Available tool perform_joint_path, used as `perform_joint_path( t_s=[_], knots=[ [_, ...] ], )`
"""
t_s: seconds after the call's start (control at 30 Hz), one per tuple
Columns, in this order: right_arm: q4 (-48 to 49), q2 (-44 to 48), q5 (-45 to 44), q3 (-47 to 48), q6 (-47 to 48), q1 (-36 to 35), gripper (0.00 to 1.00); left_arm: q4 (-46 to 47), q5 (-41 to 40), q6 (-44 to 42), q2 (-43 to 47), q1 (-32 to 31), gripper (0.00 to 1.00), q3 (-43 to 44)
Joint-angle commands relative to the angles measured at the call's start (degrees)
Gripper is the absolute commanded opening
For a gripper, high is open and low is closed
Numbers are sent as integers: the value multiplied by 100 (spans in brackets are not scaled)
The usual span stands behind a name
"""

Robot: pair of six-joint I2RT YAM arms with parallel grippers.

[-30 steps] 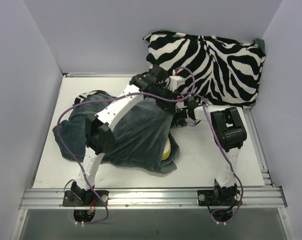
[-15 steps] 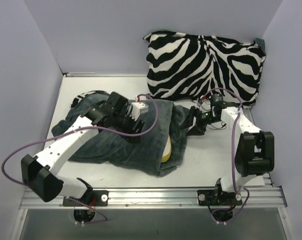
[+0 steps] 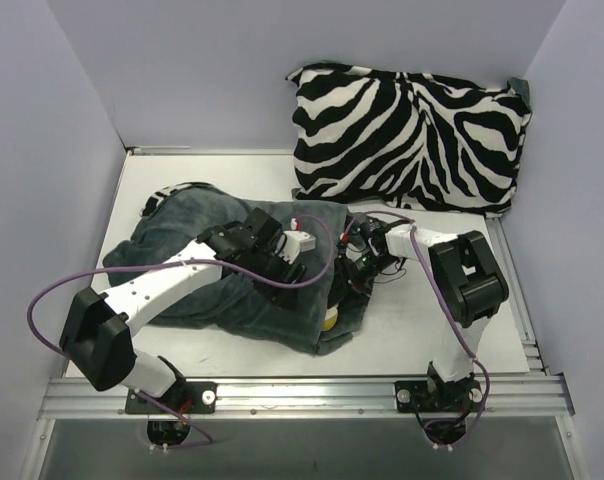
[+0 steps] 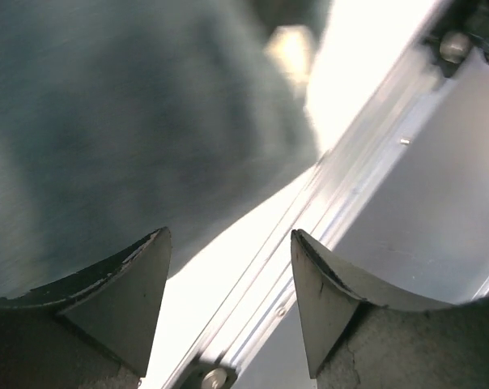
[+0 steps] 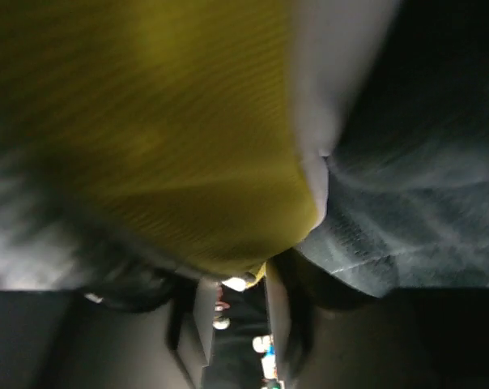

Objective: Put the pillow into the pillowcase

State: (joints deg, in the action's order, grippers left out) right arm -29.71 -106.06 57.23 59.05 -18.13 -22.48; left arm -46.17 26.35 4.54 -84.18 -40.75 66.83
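one yellow corner of the pillow [image 3: 329, 318] peeks from the pillowcase [image 3: 182, 235], so the right tool [image 3: 353, 267], grip impossible to tell, crowds it, likely to tuck it in, while the left tool [image 4: 228, 235] hangs spread and empty.

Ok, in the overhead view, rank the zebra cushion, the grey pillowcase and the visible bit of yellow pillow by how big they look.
1 and 2. Zebra cushion and pillowcase: too alike to rank, and the cushion sits farther back.
3. Pillow: smallest, only a yellow sliver showing at the pillowcase's edge.
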Motion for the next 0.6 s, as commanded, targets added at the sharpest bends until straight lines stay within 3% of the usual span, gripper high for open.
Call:
perform_joint_path(
  t_s=[0.0,0.27,0.37,0.4,0.5,0.57],
  knots=[
    [640,-11,332,-165,-436,33,23,809,-155,267,157,-564,69,-3],
    [1985,498,903,-876,-1403,121,4,1392,-1043,812,-607,-1084,68,-161],
    [2644,586,1061,-1149,-1885,112,0,1462,-1018,733,-906,-1136,44,-21],
    [3151,595,1088,-1228,-2235,112,0,1575,-931,724,-959,-1145,23,14],
    [4354,543,1185,-1562,-3166,95,0,1760,-501,646,-951,-1233,0,330],
    [5512,455,1168,-1808,-3677,77,0,1839,-10,636,-872,-1347,0,724]
  ],
)
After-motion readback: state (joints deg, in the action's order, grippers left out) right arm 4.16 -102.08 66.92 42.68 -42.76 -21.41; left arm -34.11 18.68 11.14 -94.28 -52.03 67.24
